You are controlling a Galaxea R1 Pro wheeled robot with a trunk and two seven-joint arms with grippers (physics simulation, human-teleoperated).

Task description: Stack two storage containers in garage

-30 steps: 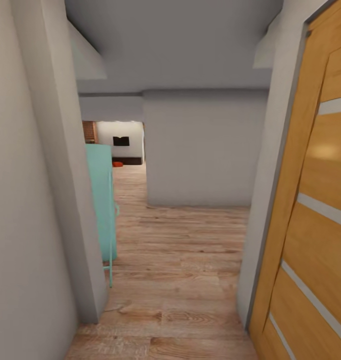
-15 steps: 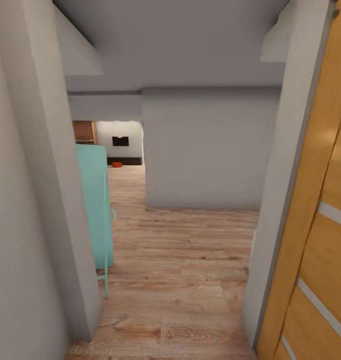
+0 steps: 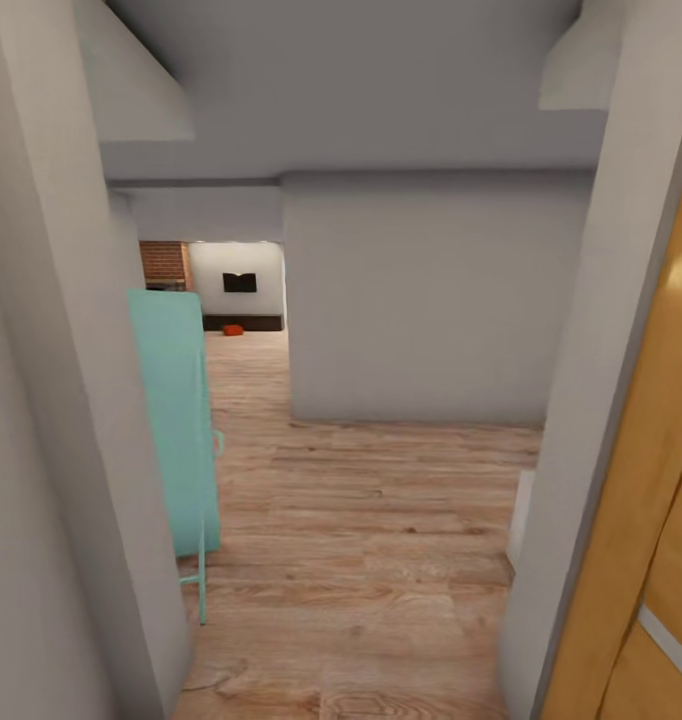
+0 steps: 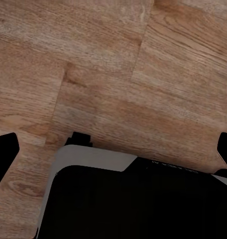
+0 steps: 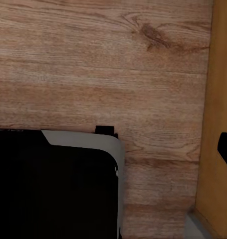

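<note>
In doorway; far down the hall, living room (image 3: 236,290) has an orange-red speck on the floor by the dark cabinet (image 3: 243,322), prob a storage container (image 3: 232,329). Thin low walls, so likely light and stiff; grab a long rim w/ each gripper. Both sets of fingers spread wide, grasping nothing over wood floor (image 4: 118,74).

I see soft, even light in the hallway; the far room (image 3: 239,285) glows brightest, and the ceiling (image 3: 361,90) looks grey and dim; a pale shine sits on the wooden door (image 3: 681,275); the whole head view is a bit blurry; the wood floor (image 4: 118,74) in both wrist views looks sharper, with plain light and no strong shadows.
</note>
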